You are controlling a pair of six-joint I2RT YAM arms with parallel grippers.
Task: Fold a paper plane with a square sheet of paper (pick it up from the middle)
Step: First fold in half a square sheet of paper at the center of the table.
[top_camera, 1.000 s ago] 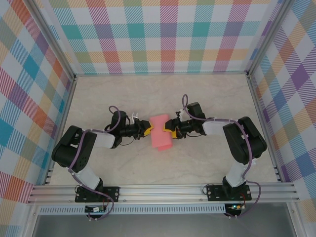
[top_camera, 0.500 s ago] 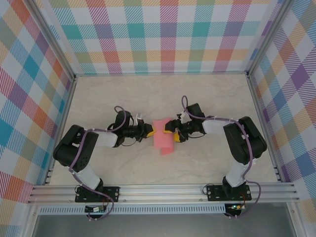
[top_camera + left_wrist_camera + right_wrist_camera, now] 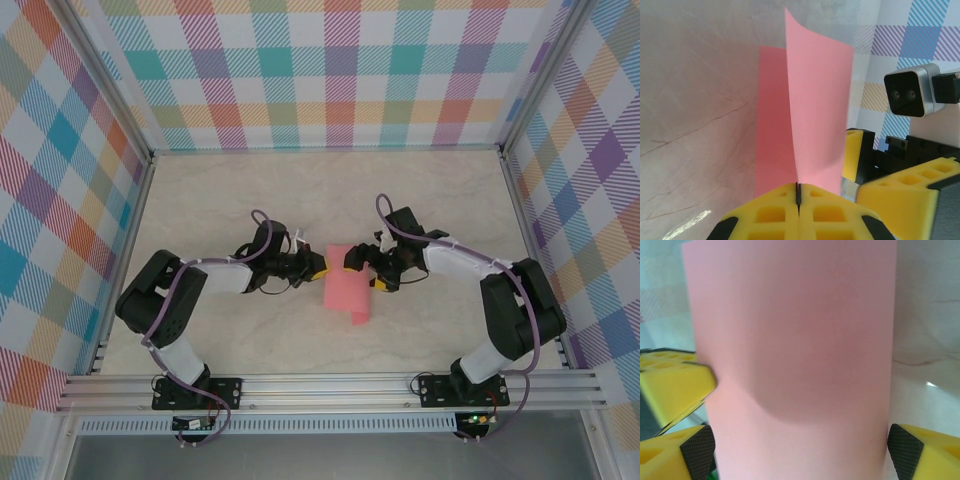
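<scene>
Left claw (image 3: 318, 266) now pinches the square sheet of paper (image 3: 347, 290), while right claw (image 3: 366, 272) has spread wide.

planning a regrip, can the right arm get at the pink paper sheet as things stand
Probably yes: the right gripper stands open at the pink paper sheet, which runs between its fingers in the wrist view. Nothing blocks it; the left gripper pinches its other side.

Pale marble-look table (image 3: 250, 190) enclosed by pastel plaid walls (image 3: 330, 70) and aluminium frame rails (image 3: 330, 385)
</scene>
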